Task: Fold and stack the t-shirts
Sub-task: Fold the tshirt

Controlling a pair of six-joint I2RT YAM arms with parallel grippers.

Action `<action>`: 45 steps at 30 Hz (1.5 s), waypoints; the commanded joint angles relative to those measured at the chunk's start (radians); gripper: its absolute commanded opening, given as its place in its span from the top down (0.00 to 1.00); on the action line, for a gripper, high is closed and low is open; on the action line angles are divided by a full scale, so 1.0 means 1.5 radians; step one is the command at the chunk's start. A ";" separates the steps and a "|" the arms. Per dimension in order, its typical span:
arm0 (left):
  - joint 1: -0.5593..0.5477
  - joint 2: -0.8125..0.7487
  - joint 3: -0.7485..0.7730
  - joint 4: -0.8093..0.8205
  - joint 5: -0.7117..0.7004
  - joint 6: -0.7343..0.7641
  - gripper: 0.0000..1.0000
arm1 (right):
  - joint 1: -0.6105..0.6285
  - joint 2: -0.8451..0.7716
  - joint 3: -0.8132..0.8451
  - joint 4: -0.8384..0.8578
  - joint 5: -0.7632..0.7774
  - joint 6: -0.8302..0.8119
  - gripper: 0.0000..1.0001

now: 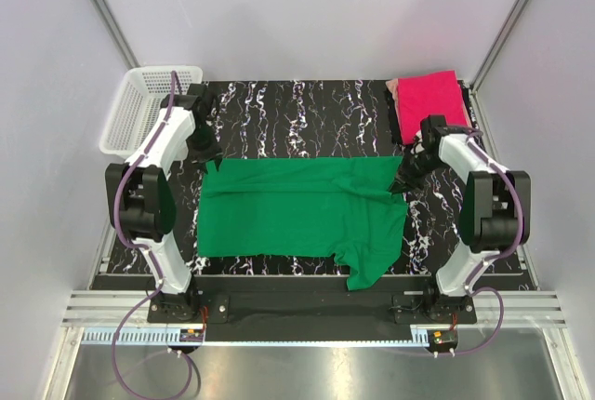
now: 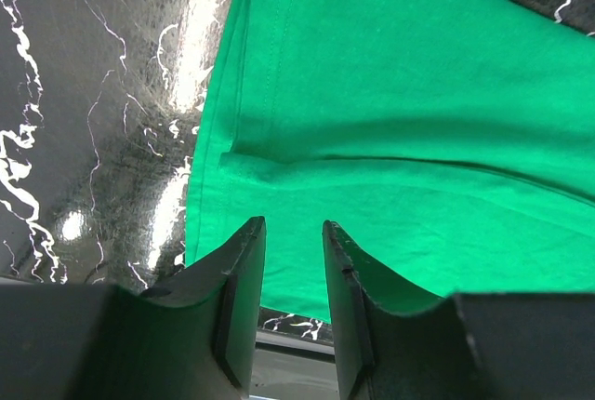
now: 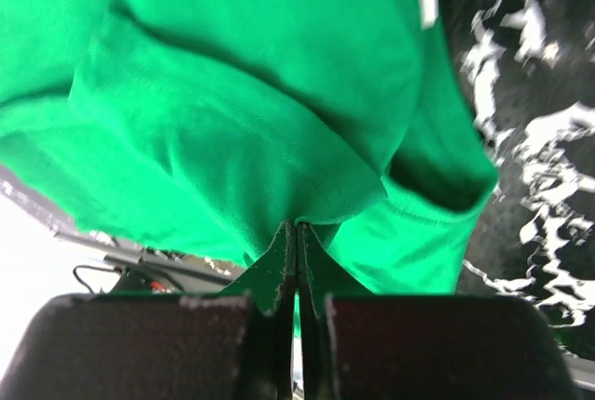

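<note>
Right now the green t-shirt lies spread across the middle of the black marbled tabletop, between the two arms, with its long side running left to right. Its far edge is fairly straight. Its near right part is rumpled, and a flap of cloth reaches toward the near edge of the tabletop.

The left arm reaches to the shirt's far left corner. In the left wrist view the left jaws stand a narrow way apart over the hemmed edge of the green cloth — nothing is gripped between them, and bare tabletop shows just to the left.

The right arm reaches to the shirt's far right corner. In the right wrist view the right jaws are pressed together on a pinch of green fabric, which bunches up from their tips — a ribbed sleeve or neck opening gapes just beside.

The pink t-shirt lies folded at the far right corner, close to the green one. A white mesh basket sits at the far left edge.
</note>
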 commanded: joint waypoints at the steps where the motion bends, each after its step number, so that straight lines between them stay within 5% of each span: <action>1: -0.006 -0.041 -0.013 0.017 -0.005 0.004 0.65 | 0.005 -0.050 -0.025 0.002 -0.036 0.000 1.00; 11: -0.017 -0.056 -0.018 0.019 -0.006 -0.003 0.65 | 0.007 -0.058 -0.080 -0.014 -0.062 0.000 0.92; 15: -0.017 -0.057 -0.021 0.019 -0.007 -0.001 0.65 | 0.018 -0.055 -0.084 -0.028 -0.066 0.004 0.78; 18: -0.017 -0.053 -0.023 0.023 -0.007 -0.003 0.65 | 0.026 -0.062 -0.082 -0.050 -0.052 0.006 0.78; 25: -0.018 -0.042 -0.016 0.029 0.000 -0.004 0.65 | 0.027 -0.127 0.017 -0.095 0.031 0.020 0.72; 27: -0.017 -0.037 -0.014 0.030 0.001 -0.003 0.66 | 0.027 -0.112 0.060 -0.098 0.042 0.018 0.66; 32: -0.018 -0.028 -0.008 0.030 0.006 0.003 0.66 | 0.027 0.019 0.166 -0.107 0.026 -0.001 0.69; 45: -0.017 -0.013 0.000 0.024 0.004 0.018 0.66 | 0.028 0.156 0.209 -0.039 -0.024 -0.005 0.72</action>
